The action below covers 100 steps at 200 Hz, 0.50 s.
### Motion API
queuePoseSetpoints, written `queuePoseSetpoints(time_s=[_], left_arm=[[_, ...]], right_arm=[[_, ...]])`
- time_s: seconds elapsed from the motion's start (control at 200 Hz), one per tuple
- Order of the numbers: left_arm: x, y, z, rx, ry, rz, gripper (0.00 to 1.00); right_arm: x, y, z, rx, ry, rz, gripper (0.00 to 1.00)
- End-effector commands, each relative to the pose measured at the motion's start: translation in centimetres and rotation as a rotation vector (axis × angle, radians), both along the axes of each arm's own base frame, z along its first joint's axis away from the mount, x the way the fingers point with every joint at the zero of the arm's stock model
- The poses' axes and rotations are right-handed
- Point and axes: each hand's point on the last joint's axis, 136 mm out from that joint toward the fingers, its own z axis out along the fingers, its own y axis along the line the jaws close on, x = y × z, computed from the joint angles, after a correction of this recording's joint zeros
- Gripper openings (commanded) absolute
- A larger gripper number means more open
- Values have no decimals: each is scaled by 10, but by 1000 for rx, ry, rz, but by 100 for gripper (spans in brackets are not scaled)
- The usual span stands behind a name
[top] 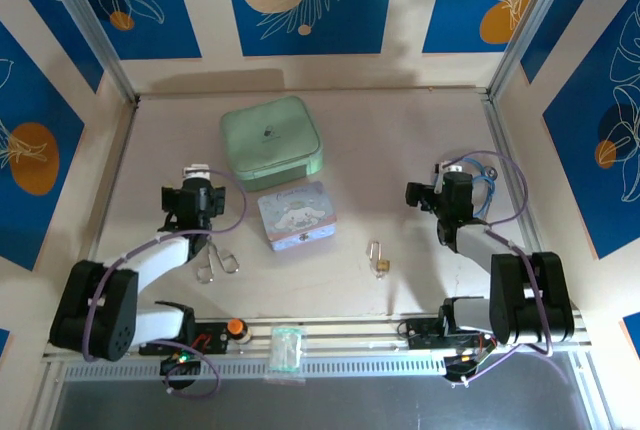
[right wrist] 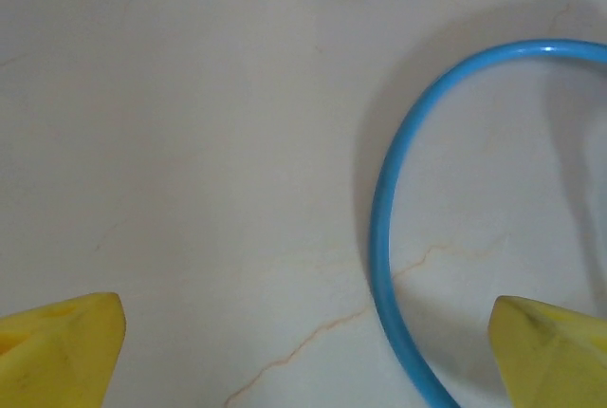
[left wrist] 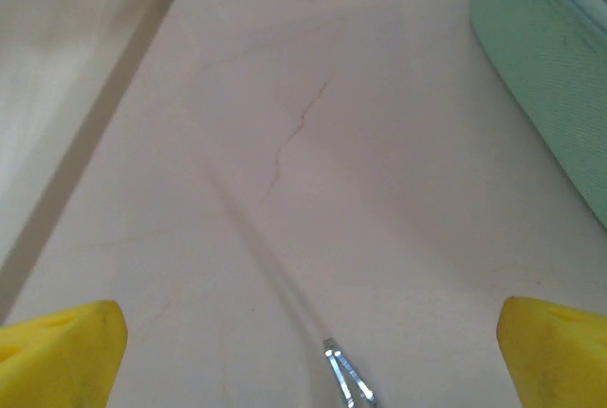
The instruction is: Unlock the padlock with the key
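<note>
Two empty grippers, left gripper [top: 195, 175] and right gripper [top: 452, 172], both spread wide, with the padlock [top: 380, 258] well apart from each.
From above you see it nearer your right gripper, back toward the arm bases — the right wrist camera gives you a blue cable loop [right wrist: 379, 218] instead.

Padlock [top: 381, 266] brass – tin [top: 296, 216] pastel, cartoon print – case [top: 271, 140] mint green, walls [top: 300, 0] blue, leaf-patterned.

no legible text, no readable labels
</note>
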Motion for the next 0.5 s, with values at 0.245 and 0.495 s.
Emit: queuePoseSetpoints(time_s=[0.245,0.495], left_arm=[[36,-1,19,-149,-238,-96,99],[42,-10,-8,-181,-211,-168,100]], right_arm=[[37,16,26,43,-271,111,99],[45,21,17,32,-234,138,99]])
